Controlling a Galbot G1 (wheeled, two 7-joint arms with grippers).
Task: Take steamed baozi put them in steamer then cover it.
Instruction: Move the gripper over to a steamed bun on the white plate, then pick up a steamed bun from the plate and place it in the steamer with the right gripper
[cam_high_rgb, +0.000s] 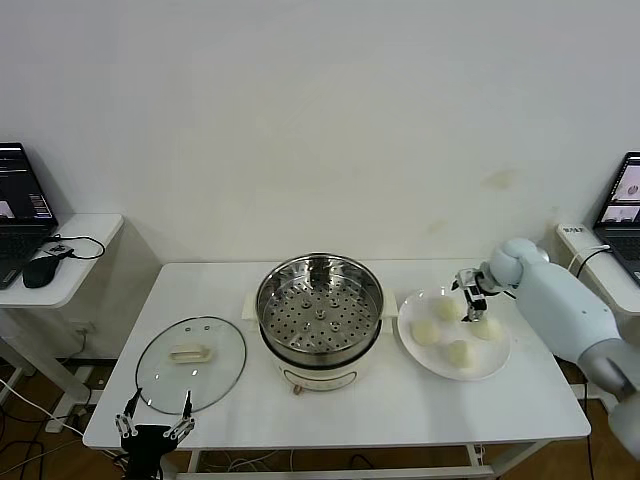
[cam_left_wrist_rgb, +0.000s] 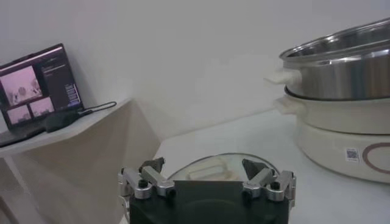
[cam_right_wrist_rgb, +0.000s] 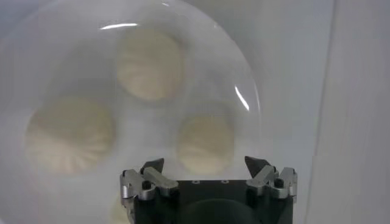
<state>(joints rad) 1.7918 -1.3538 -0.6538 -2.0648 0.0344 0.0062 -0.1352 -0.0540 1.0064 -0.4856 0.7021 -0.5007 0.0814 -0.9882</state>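
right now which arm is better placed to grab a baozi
Right. The right gripper hangs open right over the baozi on the plate; the left gripper sits at the table's near edge by the cover.

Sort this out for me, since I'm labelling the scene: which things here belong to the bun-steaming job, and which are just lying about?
Job:
- baozi on the plate
- steamer, empty
- cover, on the table
- right gripper, fingers open over the plate
- left gripper, open near the cover

Lying about:
- left laptop, mouse
- right laptop

baozi (cam_high_rgb: 458, 352): cream-white, pleated
plate (cam_high_rgb: 494, 368): white
steamer (cam_high_rgb: 320, 318): shiny steel, perforated tray, white base
cover (cam_high_rgb: 191, 363): clear glass, cream handle
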